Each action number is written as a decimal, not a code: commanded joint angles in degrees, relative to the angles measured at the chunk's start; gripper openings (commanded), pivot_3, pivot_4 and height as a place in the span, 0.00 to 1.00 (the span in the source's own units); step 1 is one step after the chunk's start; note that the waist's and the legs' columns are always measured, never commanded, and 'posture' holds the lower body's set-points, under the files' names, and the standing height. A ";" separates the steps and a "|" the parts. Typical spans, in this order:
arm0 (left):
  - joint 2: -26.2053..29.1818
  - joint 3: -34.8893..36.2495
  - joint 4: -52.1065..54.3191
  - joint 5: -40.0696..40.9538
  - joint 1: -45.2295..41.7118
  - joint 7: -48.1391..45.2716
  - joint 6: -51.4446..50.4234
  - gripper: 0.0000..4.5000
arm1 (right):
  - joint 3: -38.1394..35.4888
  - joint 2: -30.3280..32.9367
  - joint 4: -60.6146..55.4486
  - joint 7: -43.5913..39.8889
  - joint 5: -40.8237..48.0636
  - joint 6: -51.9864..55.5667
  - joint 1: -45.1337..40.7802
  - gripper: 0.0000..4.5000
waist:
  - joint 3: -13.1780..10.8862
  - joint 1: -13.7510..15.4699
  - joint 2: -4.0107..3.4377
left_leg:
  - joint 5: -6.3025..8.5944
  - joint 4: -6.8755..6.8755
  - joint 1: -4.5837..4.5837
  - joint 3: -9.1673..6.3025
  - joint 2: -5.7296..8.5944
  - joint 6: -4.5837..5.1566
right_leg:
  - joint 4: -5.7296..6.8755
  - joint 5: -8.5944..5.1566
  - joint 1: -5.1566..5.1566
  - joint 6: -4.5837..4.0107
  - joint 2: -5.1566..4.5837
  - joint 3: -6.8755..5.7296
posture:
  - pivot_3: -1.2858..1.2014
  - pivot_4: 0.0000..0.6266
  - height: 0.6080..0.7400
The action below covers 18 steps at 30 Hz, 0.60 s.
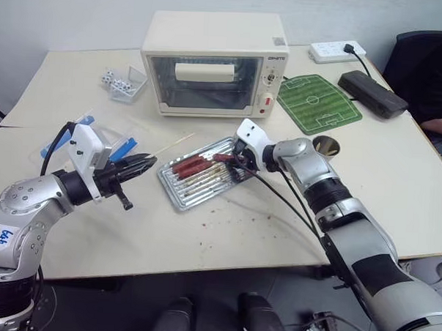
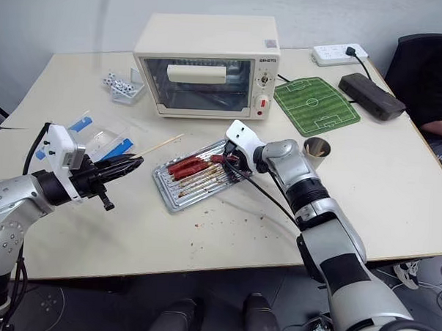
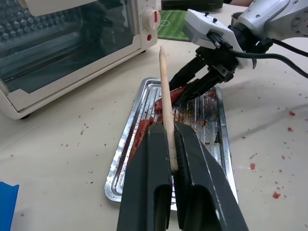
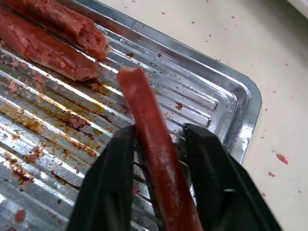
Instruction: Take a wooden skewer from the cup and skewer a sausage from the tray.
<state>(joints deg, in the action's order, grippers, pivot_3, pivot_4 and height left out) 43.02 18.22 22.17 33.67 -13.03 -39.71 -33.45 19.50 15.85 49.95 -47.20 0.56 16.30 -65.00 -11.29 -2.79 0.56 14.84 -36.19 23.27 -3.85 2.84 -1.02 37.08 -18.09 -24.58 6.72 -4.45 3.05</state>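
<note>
The left gripper (image 1: 144,162) is clamped on the wooden skewer (image 3: 164,103), whose free tip points right and slightly away, toward the tray (image 1: 177,194) in the middle of the table. The right gripper (image 4: 159,139) reaches in over the tray's right end, its two fingers flanking one sausage (image 4: 151,159) that lies lengthwise between them; whether they press it firmly yet cannot be told. That sausage's free end faces left, toward the skewer tip, but the two long axes are still well out of line, with a gap of bare tray between. Counted: one skewer in hand, three sausages, two (image 4: 45,41) lying on the tray's ridges. The steel cup (image 2: 317,148) stands right of the tray.
</note>
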 commanded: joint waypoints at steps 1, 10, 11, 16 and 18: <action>0.05 1.54 1.69 1.00 -0.78 0.17 0.93 0.00 | -1.68 -0.43 -1.41 -0.69 -0.76 0.41 -0.63 0.26 | 0.00 -0.21 0.00 | 0.00 0.00 0.00 0.00 0.00 0.00 | 0.01 0.00 0.00 0.00 0.00 0.00 | 0.52 0.24 1.00; 0.86 -0.99 -0.96 0.12 -3.65 -2.97 1.87 0.00 | -3.64 1.00 -12.00 -5.55 0.87 8.20 2.65 0.26 | 0.00 -0.37 0.00 | 0.00 0.00 0.00 0.00 0.00 -0.01 | 0.07 0.00 -0.01 0.00 0.00 0.00 | 0.52 0.24 1.00; 0.93 -1.18 -1.74 -0.14 -4.52 -3.26 2.08 0.00 | -3.72 1.02 -12.81 -5.60 0.85 9.06 3.01 0.26 | 0.00 -0.37 0.00 | 0.00 -0.01 0.00 -0.01 0.00 -0.01 | 0.07 0.00 0.00 0.00 0.00 0.00 | 0.52 0.24 1.00; 0.52 -1.44 -3.73 -0.57 -7.06 -3.34 2.65 0.00 | -2.70 0.14 -11.20 -3.72 -1.37 7.81 4.41 0.26 | 0.01 -0.40 0.01 | 0.00 -0.04 0.00 0.00 0.00 -0.01 | 0.07 0.00 0.00 0.00 0.00 -0.01 | 0.52 0.24 1.00; 0.31 -1.50 -3.57 -0.58 -7.00 -3.22 2.70 0.00 | -2.95 -0.61 -9.68 -2.76 -1.85 7.14 4.14 0.26 | 0.01 -0.54 0.01 | 0.00 -0.04 0.00 0.00 0.01 -0.01 | 0.11 0.00 -0.01 0.00 0.00 0.00 | 0.52 0.24 1.00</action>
<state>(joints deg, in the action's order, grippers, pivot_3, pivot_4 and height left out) 43.06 16.15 17.57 33.31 -19.72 -43.02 -31.84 17.02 15.84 39.88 -50.76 -0.66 24.10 -60.35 -11.28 -3.33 0.57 14.84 -36.23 23.26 -3.84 2.84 -1.03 37.39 -18.09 -24.59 6.72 -4.45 3.07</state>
